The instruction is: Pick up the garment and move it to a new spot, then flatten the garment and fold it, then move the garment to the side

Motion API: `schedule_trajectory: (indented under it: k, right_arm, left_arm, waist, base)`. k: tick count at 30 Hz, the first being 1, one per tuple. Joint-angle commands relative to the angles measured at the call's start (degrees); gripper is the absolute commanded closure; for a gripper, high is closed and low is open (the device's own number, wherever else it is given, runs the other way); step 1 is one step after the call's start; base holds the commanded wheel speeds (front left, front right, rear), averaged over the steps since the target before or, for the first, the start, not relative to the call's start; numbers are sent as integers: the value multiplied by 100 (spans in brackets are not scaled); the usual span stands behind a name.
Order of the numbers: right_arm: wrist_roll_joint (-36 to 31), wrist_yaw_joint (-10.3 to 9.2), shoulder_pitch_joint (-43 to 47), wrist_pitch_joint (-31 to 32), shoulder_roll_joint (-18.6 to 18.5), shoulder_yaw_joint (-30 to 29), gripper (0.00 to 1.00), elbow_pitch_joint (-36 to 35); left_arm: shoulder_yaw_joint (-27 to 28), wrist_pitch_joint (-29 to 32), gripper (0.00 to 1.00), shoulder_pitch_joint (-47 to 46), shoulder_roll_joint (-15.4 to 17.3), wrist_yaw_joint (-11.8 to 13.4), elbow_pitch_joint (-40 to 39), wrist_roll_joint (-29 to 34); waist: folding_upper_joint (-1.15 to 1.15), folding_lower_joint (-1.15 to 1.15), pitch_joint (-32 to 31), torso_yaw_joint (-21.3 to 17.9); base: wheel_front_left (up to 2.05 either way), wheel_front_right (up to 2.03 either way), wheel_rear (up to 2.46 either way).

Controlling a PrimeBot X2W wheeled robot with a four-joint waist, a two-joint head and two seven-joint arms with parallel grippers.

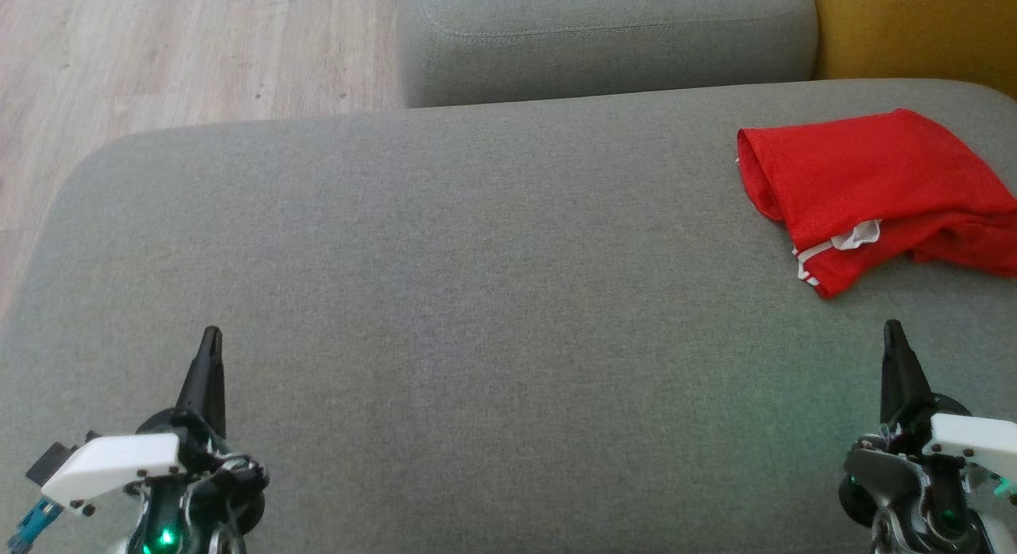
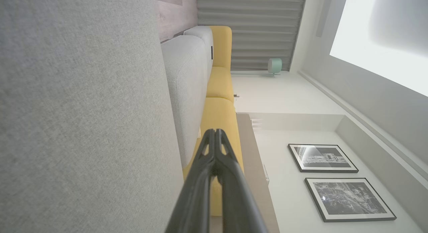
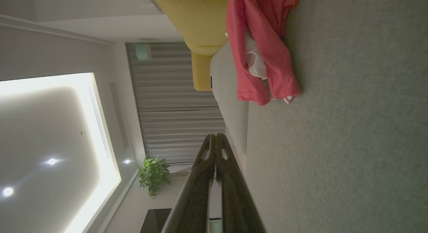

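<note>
**A:** Where does the garment lie?

**B:** The red garment [image 1: 874, 192] lies bunched at the far right of the big grey sofa cushion [image 1: 477, 244]. Its right part is cut off by the edge of the head view. White trim runs along its near corner, and a bit of white fabric peeks out from a fold.

**A:** Is either gripper on it?

**B:** No. The right gripper [image 1: 894, 327] sits at the lower right of the head view. Its tip points up toward the garment's near corner, near it but apart, with bare grey fabric between. The left gripper [image 1: 211, 333] sits at the lower left, well apart from the garment.

**A:** And how do they stand?

**B:** Both are closed. In each wrist view the two dark fingers [image 2: 197, 186] meet at the tips with nothing between them, so neither gripper has hold of anything.

**A:** What else is around?

**B:** Beyond the big cushion stands a second grey cushion [image 1: 604, 37]. A yellow cushion [image 1: 914, 29] is at the upper right, and pale wood floor [image 1: 159, 53] at the upper left. The left wrist view takes in two framed pictures [image 2: 322, 158] on a white wall. The right wrist view takes in a green plant [image 3: 153, 174] beside a pleated curtain [image 3: 174, 102].
</note>
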Motion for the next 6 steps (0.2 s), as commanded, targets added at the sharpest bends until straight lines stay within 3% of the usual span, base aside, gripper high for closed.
schedule_trajectory:
  k: [1, 6]
  right_arm:
    - [19, 21, -313, 38, -61, 110, 100, -217]
    - [15, 21, -313, 41, -58, 106, 100, -217]
  left_arm:
    - [217, 41, 100, -306, 59, -42, -155, 37]
    - [227, 49, 100, -307, 52, -42, -155, 45]
  waist:
    - [0, 0, 0, 0]
    - [0, 0, 0, 0]
  base:
    - [0, 0, 0]
    - [0, 0, 0]
